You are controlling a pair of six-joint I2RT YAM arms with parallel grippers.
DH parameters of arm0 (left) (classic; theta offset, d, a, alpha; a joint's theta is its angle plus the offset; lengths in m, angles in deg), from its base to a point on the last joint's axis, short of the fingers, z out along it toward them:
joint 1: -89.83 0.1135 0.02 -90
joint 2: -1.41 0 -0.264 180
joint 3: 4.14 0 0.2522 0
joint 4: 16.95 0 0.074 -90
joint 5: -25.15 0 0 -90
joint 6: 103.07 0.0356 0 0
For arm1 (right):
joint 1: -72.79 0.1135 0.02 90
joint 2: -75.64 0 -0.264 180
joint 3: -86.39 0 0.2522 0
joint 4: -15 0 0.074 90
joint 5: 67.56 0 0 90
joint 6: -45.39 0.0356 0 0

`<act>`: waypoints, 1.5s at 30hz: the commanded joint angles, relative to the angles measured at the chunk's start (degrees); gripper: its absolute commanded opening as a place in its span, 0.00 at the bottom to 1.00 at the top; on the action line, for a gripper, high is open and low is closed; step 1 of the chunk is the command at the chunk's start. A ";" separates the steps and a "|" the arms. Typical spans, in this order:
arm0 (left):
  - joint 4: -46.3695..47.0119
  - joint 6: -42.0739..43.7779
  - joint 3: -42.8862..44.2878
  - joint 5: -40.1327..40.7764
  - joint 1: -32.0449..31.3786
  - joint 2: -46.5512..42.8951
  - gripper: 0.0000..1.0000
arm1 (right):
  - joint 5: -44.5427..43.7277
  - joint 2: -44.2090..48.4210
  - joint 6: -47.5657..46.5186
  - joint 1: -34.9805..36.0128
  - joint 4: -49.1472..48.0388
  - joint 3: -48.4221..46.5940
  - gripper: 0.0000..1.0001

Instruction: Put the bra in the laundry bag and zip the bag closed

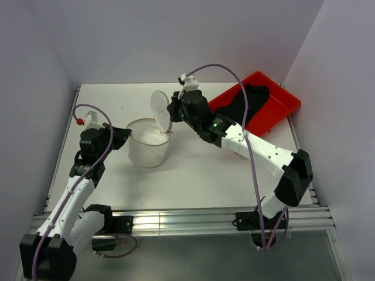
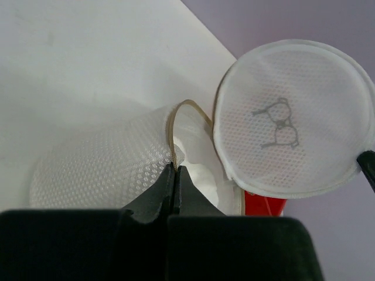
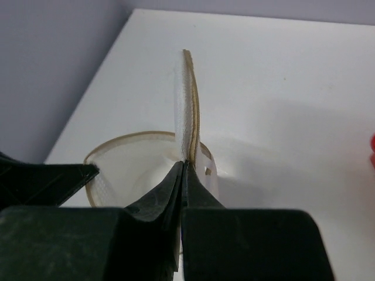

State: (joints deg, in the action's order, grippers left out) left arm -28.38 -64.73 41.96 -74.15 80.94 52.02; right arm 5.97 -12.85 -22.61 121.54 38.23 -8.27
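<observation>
The laundry bag is a white mesh drum standing open in the middle of the table. Its round lid stands upright at the bag's far right rim. My right gripper is shut on the lid's edge, away from where it joins the bag. My left gripper is shut on the bag's tan zip rim at its left side. In the left wrist view the lid shows its small dark printed mark. White fabric lies inside the bag; I take it for the bra.
A red tray sits at the back right, partly under the right arm, with a black cloth in it. Grey walls close in the table on the left, back and right. A metal rail runs along the near edge.
</observation>
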 commanded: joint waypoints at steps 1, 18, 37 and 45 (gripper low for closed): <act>-3.99 0.95 0.36 7.28 4.48 -4.46 0.00 | 6.09 -2.91 4.62 -2.60 -7.45 -4.35 0.00; -11.29 4.27 0.60 2.27 7.04 -10.70 0.88 | 7.86 -7.77 3.41 -17.35 -2.27 -1.73 0.63; -18.33 21.51 10.21 0.43 -2.80 -15.63 0.86 | -4.97 -18.11 -15.47 -34.43 11.79 1.28 0.70; -18.15 22.57 10.55 -0.54 -3.59 -14.31 0.84 | -3.66 -28.04 -20.15 -34.34 13.20 -5.93 0.66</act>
State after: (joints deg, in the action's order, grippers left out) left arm -47.13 -43.97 52.03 -73.59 77.66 37.41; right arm 2.43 -37.51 -39.55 86.81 50.47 -10.76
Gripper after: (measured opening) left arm 0.848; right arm 0.682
